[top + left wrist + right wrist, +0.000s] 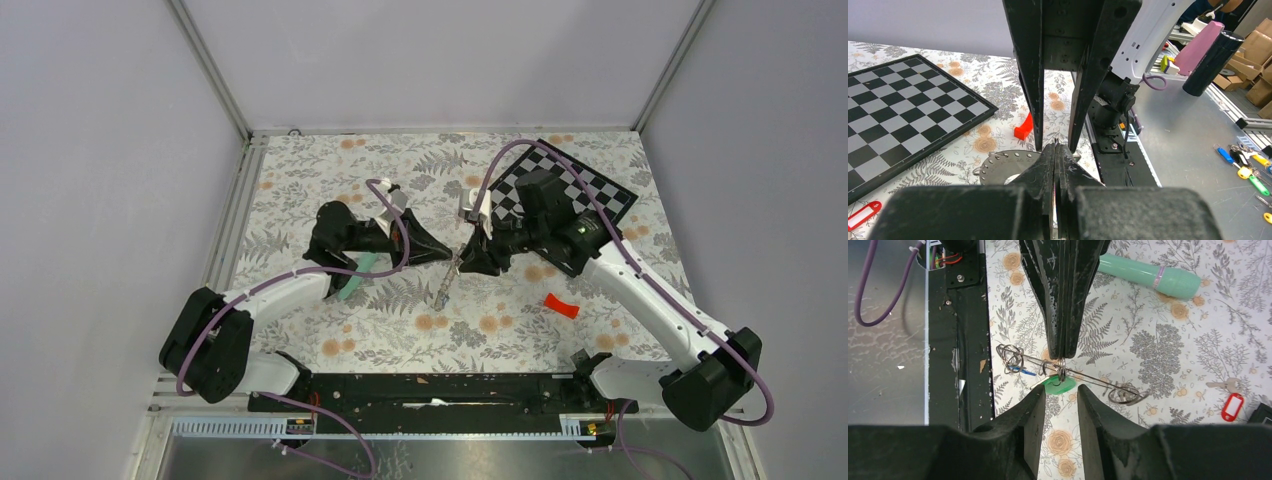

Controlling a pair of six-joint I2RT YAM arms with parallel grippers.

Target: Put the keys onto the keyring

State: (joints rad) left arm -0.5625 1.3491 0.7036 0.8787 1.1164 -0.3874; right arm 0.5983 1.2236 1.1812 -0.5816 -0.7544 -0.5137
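Centre: left gripper (1061,356) pressed together, apparently pinching wire ring (1061,371); right gripper (1061,390) spread below, green key (1055,385) between.

From my screen, the left gripper (1063,354) and right gripper (1060,390) both look like matt black plastic, scuffed and scratched pale along the edges. The small ring (1061,371) and the thin wire (1093,379) running through it are bare bright metal. The green tag (1057,385) and red tag (1232,406) read as smooth plastic, and the key (1220,385) as silvery metal. The mint tube (1148,276) is smooth plastic with a soft sheen. I see a matt printed table cover (1158,340), a slightly glossy chessboard (898,110), a red plastic piece (1023,127), and a dull grey metal bench (1188,130).
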